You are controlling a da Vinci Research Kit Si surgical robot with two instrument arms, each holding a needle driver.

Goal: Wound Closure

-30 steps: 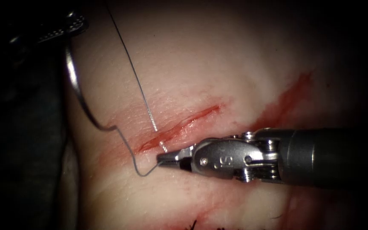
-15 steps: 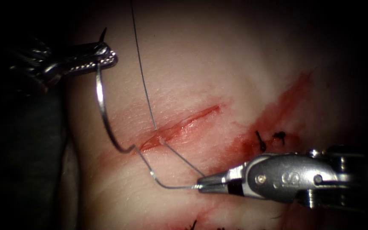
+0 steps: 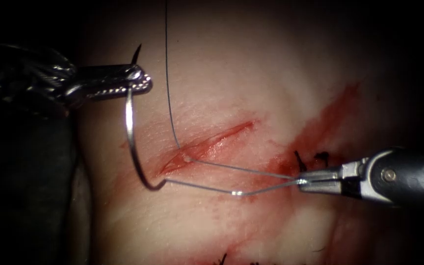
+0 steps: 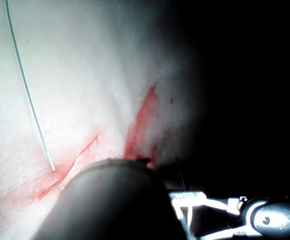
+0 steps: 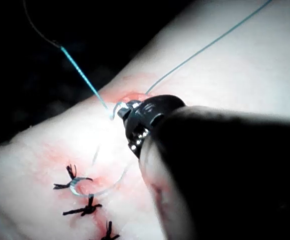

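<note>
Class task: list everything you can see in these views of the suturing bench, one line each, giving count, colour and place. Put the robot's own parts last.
Pale pink pork-belly tissue: one, under everything.
Open red cut: one, slanting across the tissue's middle.
Smeared red fluid: streaks right of the cut.
Curved silver steel needle: one, left of the cut, out of the tissue, gripped near its tip.
Thin grey thread: one, running from the cut and the needle's tail to the right pincer.
Black knotted stitches: at least two, right of the cut.
Left pincer: one, dark metal, shut on the needle.
Right pincer: one, silver, shut on the thread.

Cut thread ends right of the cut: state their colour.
Black. The cut thread ends show best in the right wrist view, as short tufted knots on the tissue.
</note>
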